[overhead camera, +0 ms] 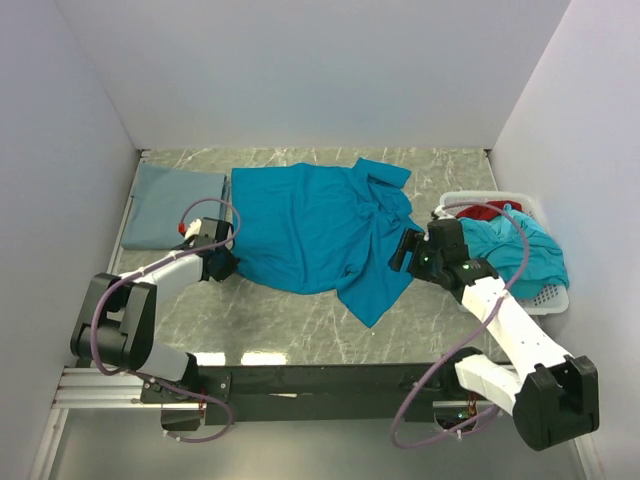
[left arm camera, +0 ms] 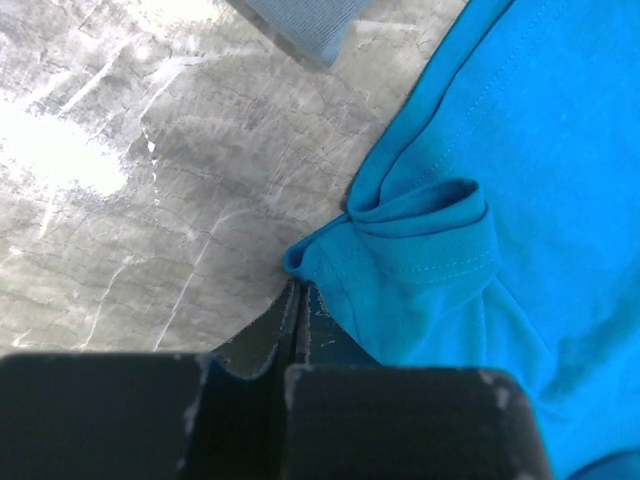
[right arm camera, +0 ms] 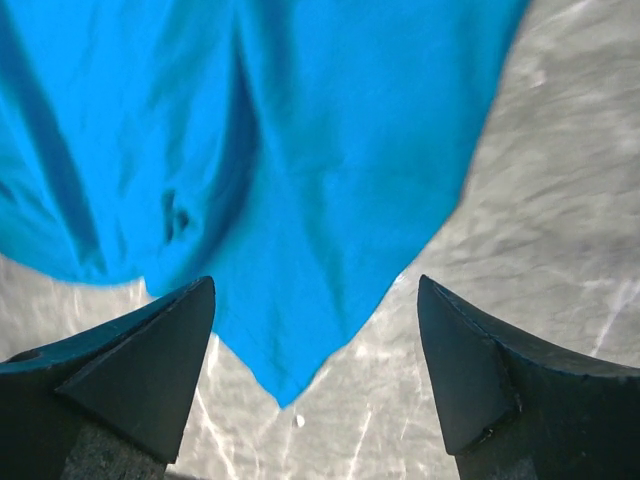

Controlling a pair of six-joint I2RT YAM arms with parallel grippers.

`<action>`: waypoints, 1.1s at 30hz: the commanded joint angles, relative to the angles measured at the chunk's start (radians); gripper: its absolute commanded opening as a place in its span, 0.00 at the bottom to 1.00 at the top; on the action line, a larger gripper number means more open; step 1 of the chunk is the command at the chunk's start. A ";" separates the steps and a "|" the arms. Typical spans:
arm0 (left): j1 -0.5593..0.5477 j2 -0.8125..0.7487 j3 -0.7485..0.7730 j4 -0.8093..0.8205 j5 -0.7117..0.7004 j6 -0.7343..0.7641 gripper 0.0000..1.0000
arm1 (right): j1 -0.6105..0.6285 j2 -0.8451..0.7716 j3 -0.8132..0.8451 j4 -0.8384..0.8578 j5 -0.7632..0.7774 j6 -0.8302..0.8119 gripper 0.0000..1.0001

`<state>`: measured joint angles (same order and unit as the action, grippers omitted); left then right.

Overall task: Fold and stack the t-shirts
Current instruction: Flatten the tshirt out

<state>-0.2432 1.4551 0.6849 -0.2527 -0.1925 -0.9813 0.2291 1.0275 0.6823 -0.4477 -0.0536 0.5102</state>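
Observation:
A bright teal t-shirt lies spread and rumpled on the middle of the table. My left gripper is at its left edge. In the left wrist view the gripper is shut, its tips pinching the corner of a folded-over hem. My right gripper is open and empty above the shirt's right side. In the right wrist view the gripper straddles a pointed corner of the shirt without touching it. A folded grey-blue t-shirt lies at the far left.
A white perforated basket stands at the right, holding another teal shirt and a red one. White walls close the table on three sides. Marbled grey tabletop shows in front of the shirt.

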 commanded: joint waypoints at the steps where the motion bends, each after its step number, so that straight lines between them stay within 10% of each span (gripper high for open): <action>1: 0.001 -0.050 -0.008 -0.020 -0.013 0.015 0.01 | 0.087 -0.029 0.000 -0.029 0.030 -0.050 0.88; 16: -0.001 -0.357 -0.128 -0.074 -0.039 0.012 0.01 | 0.579 0.235 0.060 -0.155 0.141 0.063 0.79; 26: -0.001 -0.435 -0.168 -0.043 -0.022 0.036 0.01 | 0.622 0.345 0.053 -0.154 0.181 0.105 0.67; 33: -0.001 -0.430 -0.180 0.027 -0.008 0.058 0.01 | 0.621 0.385 0.039 -0.111 0.207 0.129 0.41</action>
<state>-0.2436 1.0378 0.5121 -0.2890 -0.2058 -0.9543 0.8421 1.3972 0.7063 -0.5907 0.1127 0.6132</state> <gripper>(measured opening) 0.013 0.440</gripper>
